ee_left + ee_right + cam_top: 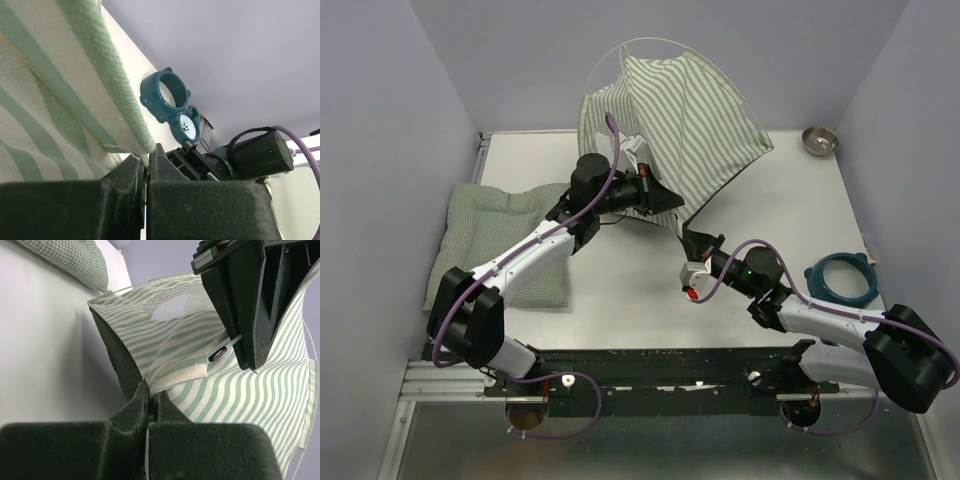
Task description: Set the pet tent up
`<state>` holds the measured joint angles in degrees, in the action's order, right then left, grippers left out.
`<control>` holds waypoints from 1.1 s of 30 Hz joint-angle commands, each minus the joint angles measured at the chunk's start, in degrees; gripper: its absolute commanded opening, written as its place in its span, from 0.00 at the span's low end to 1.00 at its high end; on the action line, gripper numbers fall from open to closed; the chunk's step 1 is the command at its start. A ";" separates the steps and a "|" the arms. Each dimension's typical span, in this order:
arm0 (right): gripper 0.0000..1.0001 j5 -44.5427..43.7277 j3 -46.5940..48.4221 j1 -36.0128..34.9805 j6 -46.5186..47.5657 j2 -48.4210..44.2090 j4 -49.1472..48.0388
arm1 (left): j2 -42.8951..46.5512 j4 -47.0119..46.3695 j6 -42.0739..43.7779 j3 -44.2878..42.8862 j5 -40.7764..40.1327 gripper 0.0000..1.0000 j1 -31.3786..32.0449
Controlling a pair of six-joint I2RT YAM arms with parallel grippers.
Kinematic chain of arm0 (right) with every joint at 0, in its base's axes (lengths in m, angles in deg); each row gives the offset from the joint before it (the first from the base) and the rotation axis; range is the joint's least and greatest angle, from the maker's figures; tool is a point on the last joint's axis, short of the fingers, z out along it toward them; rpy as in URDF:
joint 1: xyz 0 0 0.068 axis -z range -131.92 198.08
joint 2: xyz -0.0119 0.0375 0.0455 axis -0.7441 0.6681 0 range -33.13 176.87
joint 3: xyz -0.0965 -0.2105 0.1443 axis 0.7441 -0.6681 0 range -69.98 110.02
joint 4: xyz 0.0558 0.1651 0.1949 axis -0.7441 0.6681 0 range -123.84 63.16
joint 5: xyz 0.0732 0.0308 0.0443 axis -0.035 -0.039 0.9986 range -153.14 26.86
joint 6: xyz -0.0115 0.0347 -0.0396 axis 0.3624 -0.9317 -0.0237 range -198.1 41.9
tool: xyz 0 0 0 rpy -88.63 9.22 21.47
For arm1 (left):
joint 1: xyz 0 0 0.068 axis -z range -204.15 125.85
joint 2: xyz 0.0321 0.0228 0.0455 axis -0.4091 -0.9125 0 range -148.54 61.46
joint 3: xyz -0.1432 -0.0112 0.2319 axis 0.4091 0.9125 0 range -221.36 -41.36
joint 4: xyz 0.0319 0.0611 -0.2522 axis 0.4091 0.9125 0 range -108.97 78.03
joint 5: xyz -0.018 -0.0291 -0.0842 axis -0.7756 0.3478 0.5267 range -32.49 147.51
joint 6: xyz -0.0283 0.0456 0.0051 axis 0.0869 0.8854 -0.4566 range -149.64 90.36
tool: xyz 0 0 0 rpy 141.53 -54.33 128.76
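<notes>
- Open across the bare table (pixel 620 300) at front centre;
- Blocked at back centre by the raised pet tent (pixel 690 110);
- Blocked at left by the cushion (pixel 490 220); at right by the teal ring (pixel 840 299); in the far right corner by the metal bowl (pixel 820 140).

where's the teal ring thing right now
In the top view the teal ring lies on the right side of the table, close to its right edge, just beyond the right arm and nearer the bases than the metal bowl.

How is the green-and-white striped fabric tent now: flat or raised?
Partly raised: the tent drapes over a thin whitish arched pole.
</notes>
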<state>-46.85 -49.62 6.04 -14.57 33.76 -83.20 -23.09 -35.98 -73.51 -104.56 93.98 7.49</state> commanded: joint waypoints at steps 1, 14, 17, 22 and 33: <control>0.01 5.15 -1.81 -1.73 0.98 0.34 7.18 | 2.29 -4.61 3.53 -0.70 -7.64 0.00 -2.99; 0.01 5.76 -2.87 -1.73 2.12 -0.01 6.91 | 1.76 -2.33 4.76 -0.35 -9.65 0.00 -2.99; 0.01 6.38 -3.13 -1.73 2.83 -0.27 6.91 | 1.50 -1.71 4.94 -0.43 -10.19 0.00 -2.99; 0.01 6.21 -2.69 -1.73 2.57 -0.01 7.61 | 0.97 0.23 5.55 -1.31 -10.80 0.00 -3.07; 0.01 5.59 -2.17 -1.73 1.51 -0.27 8.41 | 3.17 0.40 6.52 1.94 -5.89 0.00 -3.25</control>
<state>-46.81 -50.12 6.01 -13.04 33.72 -81.24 -22.26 -32.09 -69.91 -103.20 92.89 7.29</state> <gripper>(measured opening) 0.033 0.050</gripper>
